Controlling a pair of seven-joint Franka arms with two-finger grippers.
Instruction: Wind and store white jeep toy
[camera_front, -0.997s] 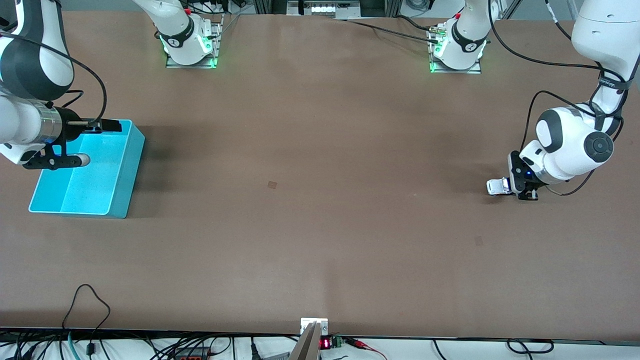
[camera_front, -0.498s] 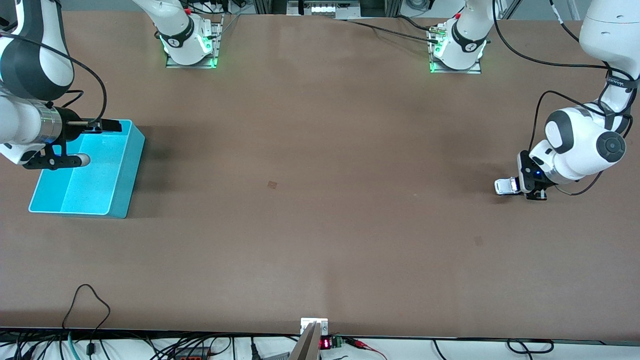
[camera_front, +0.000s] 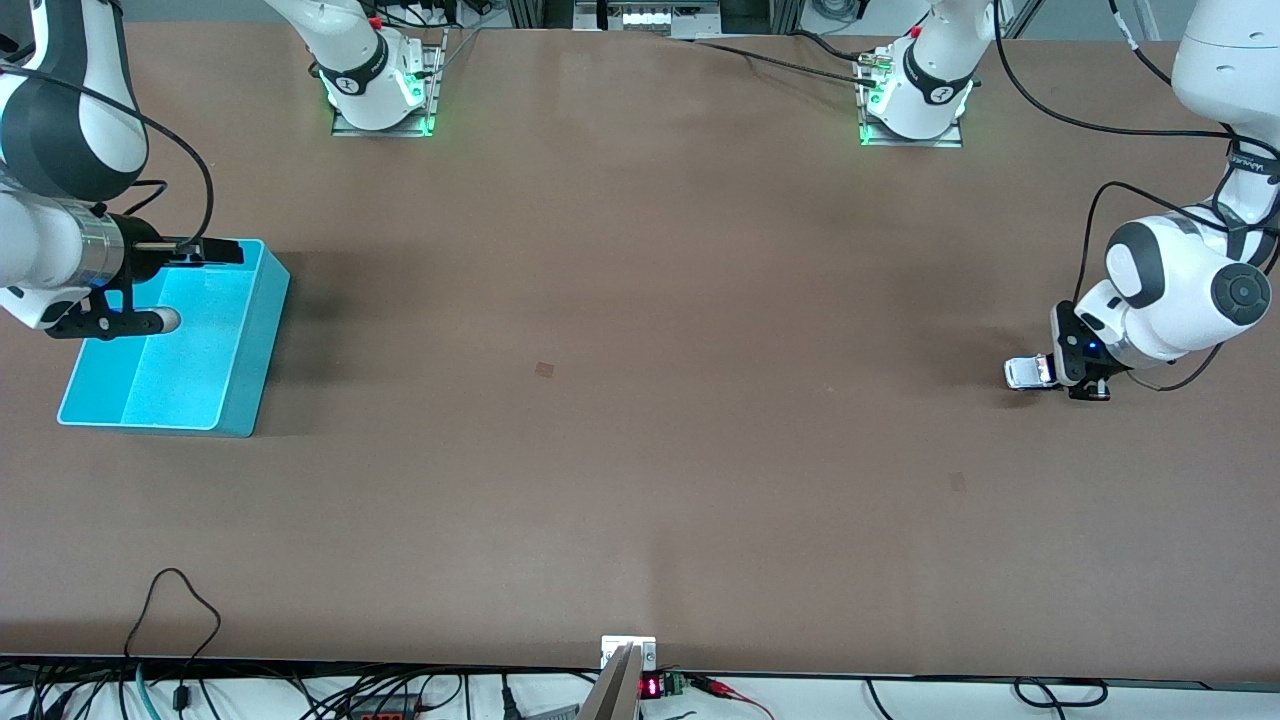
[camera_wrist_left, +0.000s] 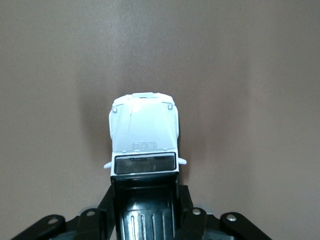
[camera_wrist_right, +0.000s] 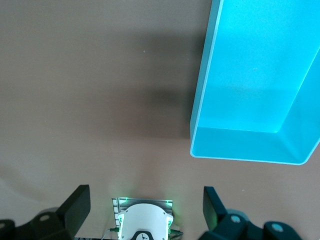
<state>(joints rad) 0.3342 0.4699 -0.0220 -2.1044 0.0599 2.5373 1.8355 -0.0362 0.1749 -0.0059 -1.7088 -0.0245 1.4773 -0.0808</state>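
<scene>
The white jeep toy (camera_front: 1024, 372) with its black roof stands low on the brown table near the left arm's end. My left gripper (camera_front: 1060, 373) is shut on its rear half. In the left wrist view the jeep's white bonnet (camera_wrist_left: 144, 131) points away from the gripper (camera_wrist_left: 145, 212), and the black fingers (camera_wrist_left: 103, 216) press on both sides of the roof. My right gripper (camera_front: 186, 286) hangs open over the cyan bin (camera_front: 256, 330) at the right arm's end, with nothing between its fingers (camera_wrist_right: 79, 201). The bin (camera_wrist_right: 240, 148) holds nothing that I can see.
The two arm bases (camera_front: 380, 90) (camera_front: 915, 100) with green lights stand along the table's farthest edge from the front camera. The right arm's base (camera_wrist_right: 143, 224) also shows between the right fingers. Cables (camera_front: 180, 600) lie along the nearest edge.
The left gripper has dragged the jeep a short way along the table toward the left arm's end. The right arm has not moved.
</scene>
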